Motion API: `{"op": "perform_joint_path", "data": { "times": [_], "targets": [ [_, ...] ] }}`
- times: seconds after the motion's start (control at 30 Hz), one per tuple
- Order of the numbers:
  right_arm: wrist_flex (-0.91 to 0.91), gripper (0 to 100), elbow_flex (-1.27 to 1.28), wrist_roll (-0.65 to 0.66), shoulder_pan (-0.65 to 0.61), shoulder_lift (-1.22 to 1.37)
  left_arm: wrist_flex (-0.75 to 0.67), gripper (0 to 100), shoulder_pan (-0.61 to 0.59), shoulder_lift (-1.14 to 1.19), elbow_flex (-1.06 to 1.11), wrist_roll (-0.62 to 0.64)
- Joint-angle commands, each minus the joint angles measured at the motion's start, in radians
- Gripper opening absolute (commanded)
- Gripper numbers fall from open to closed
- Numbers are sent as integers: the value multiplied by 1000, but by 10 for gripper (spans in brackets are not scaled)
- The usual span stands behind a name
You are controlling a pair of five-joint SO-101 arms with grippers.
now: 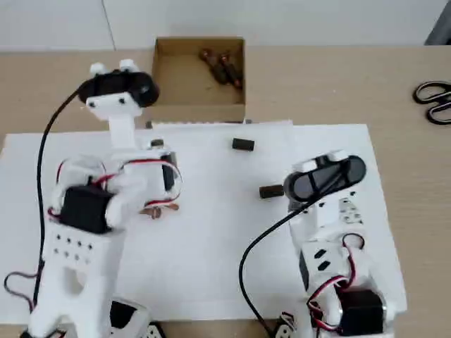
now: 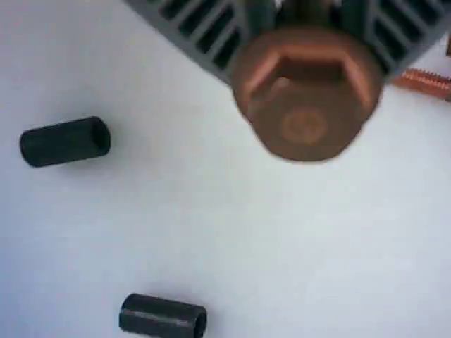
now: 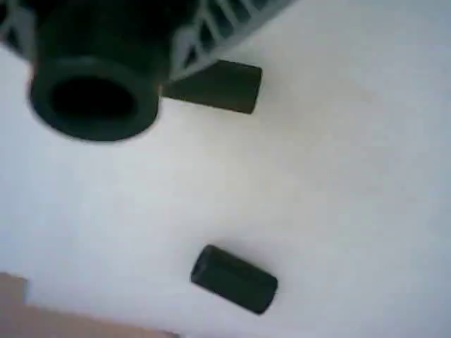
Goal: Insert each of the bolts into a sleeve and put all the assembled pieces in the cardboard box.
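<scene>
So far, two assembled pieces (image 1: 220, 67) lie in the cardboard box (image 1: 169, 84) at upper centre. The left hand (image 2: 306, 28) clamps a bolt (image 2: 306, 105), the right hand (image 3: 106, 28) a sleeve (image 3: 91, 102); loose sleeves (image 3: 235, 278) and another bolt (image 2: 423, 81) wait on the counter (image 1: 317, 84).

Open-top cardboard box (image 1: 199, 113): 2 assembled pieces (image 1: 220, 67) take its back right part, left half of the floor bare. Left arm (image 1: 116, 95) rises just left of the box's front left corner and blocks that side. 1 sleeve (image 1: 242, 144) lies near the box's front right corner, arm side. 2nd sleeve (image 1: 270, 191) farther out, at the right arm (image 1: 325, 179). Some bolts (image 1: 159, 208) farther out, by the left arm. White sheet (image 1: 211, 232) straight out from the box's front wall, between the 2 arms, is open. Scissors (image 1: 433, 102) well right of the box.
</scene>
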Motion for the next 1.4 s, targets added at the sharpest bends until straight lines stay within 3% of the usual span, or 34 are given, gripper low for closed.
{"op": "perform_joint_path", "data": {
  "times": [0.0,0.33,0.5,0.7,1.0,1.13,1.37],
  "targets": [
    [-35,2,21,-17,-110,-21,-141,5,-9,-187,142,46],
    [-25,2,68,-75,-354,-21,-419,5,-115,-646,625,75],
    [-31,2,107,-157,-429,-19,-503,5,-107,-864,791,77],
    [-125,2,184,-161,-510,-22,-543,5,-98,-1049,900,77],
    [-263,2,292,-157,-619,-21,-543,5,98,-1111,983,118],
    [-298,2,330,-58,-622,-22,-543,5,180,-1111,983,143],
    [-305,2,338,12,-624,-25,-551,5,198,-1111,983,153]
  ]
}}
